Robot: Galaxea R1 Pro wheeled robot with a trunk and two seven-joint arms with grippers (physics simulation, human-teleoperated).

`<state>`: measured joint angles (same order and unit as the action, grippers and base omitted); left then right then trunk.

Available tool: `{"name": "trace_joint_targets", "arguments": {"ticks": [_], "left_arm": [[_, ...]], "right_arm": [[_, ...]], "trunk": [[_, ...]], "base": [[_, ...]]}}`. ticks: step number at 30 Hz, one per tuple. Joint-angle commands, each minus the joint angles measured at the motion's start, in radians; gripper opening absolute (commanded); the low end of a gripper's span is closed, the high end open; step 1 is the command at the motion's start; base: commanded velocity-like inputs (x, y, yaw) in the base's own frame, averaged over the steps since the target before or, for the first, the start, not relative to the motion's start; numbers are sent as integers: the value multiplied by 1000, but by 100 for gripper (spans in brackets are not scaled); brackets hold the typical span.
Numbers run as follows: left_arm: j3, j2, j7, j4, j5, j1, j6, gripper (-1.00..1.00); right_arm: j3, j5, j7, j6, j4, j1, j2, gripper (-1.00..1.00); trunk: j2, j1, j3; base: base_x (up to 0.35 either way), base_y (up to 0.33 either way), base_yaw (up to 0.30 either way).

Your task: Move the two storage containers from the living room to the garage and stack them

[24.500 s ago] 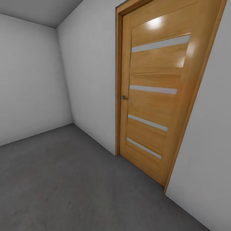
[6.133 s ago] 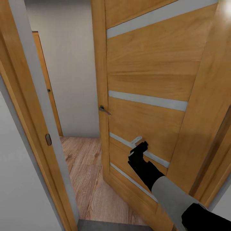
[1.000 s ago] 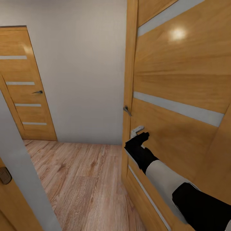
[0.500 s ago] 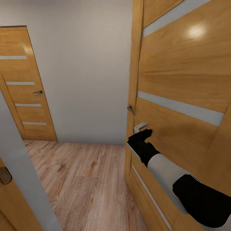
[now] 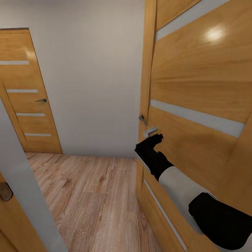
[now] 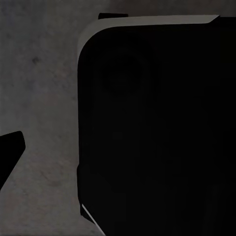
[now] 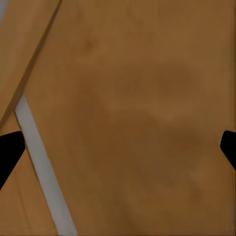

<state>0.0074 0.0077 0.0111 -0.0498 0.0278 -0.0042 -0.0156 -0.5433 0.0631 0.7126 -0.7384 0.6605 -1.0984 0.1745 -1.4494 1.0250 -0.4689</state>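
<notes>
Honey-coloured wood everywhere here, two doors by my count. Far left is a closed door [image 5: 26, 91] with four frosted strips and a small dark handle, no writing or labels on anything I can read. Then a plain white wall [image 5: 94, 77] and light wood-plank floor [image 5: 87, 196] beyond the doorway. On the right, the open door [image 5: 199, 105] with a grey handle [image 5: 142, 119] at its edge. The right gripper [image 5: 151, 134] sits up against that door just below the handle; in the right wrist view its fingertips [image 7: 10, 150] are spread wide apart with only door panel between them. Left gripper's finger [image 6: 10, 147] hangs over dark grey concrete [image 6: 44, 98], can't tell its state. No orange containers in sight.
</notes>
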Motion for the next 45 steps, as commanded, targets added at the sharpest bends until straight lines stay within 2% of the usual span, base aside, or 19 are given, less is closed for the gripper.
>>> {"name": "trace_joint_targets", "arguments": {"ticks": [1,5,7,8,11,14,17,26,34,40,45], "left_arm": [[0,0,1,0,3,0,-2,100],[0,0,1,0,3,0,-2,100],[0,0,1,0,3,0,-1,100],[0,0,1,0,3,0,-1,100],[0,0,1,0,3,0,-2,100],[0,0,1,0,3,0,-2,100],[0,0,1,0,3,0,-2,100],[0,0,1,0,3,0,-2,100],[0,0,1,0,3,0,-1,100],[0,1,3,1,4,0,-1,100],[0,1,3,1,4,0,-1,100]], "right_arm": [[-4,8,8,-8,4,0,0,100],[-4,21,-3,-7,5,9,0,100],[-5,58,-22,-2,6,28,0,100],[-6,94,-46,7,6,47,0,100],[-7,133,-108,53,7,85,0,100],[-7,142,-170,97,7,121,0,100],[-10,144,-261,123,13,183,0,100],[-10,148,-434,128,2,213,0,100],[-10,148,-448,129,-11,213,0,100],[-10,137,-442,134,-87,213,0,100],[-9,137,-446,165,-104,213,0,100]], "trunk": [[-1,0,-1],[-1,0,-1],[-1,0,-1],[-1,0,-1],[-1,0,-1],[-1,0,-1],[-1,0,-1],[-1,0,-1],[-1,0,-1],[-1,0,-1],[-1,0,-1]], "base": [[0,0,0],[0,0,0],[0,0,0],[0,0,0],[0,0,0],[0,0,0],[0,0,0],[0,0,0],[0,0,0],[0,0,0],[0,0,0]]}}
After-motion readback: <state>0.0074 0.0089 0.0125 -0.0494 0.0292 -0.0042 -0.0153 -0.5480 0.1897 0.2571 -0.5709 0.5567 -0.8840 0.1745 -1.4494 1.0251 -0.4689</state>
